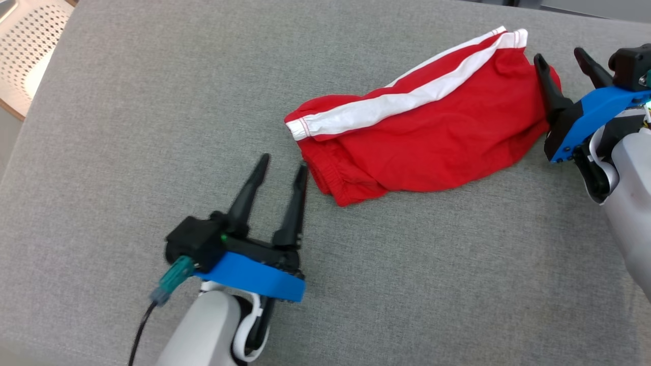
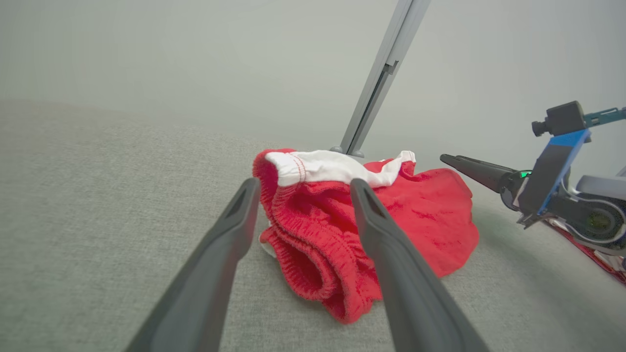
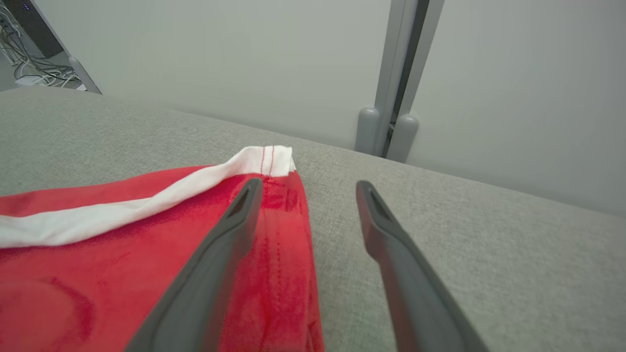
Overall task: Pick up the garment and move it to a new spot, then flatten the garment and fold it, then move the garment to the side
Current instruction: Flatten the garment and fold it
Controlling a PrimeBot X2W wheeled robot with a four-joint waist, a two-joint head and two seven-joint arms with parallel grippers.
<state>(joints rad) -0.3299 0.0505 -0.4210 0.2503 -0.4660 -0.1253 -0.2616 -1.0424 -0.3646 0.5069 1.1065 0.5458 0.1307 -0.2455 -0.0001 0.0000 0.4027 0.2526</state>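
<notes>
Soft red shorts (image 1: pixel 422 137), white-striped with a ribbed waistband, lie doubled on coarse grey fabric (image 1: pixel 152 127) — left claw (image 1: pixel 284 162) and right claw (image 1: pixel 559 55) spread wide, holding nothing.

Grey fabric surface (image 1: pixel 127 127): bare and passable from 8 round to 12 o'clock of the head view, and again at 4 to 5 o'clock. Obstacles on it: red garment (image 1: pixel 432 132), stretched from centre toward 2 o'clock; left gripper (image 1: pixel 284 161), jaws apart, just beside its 8 o'clock end; right gripper (image 1: pixel 559 54), jaws apart, over its 3 o'clock edge. Beyond the edges: perforated white chair (image 1: pixel 25 46) at 10 o'clock, grey upright post (image 3: pixel 391 98) at 12 o'clock in the right wrist view.
</notes>
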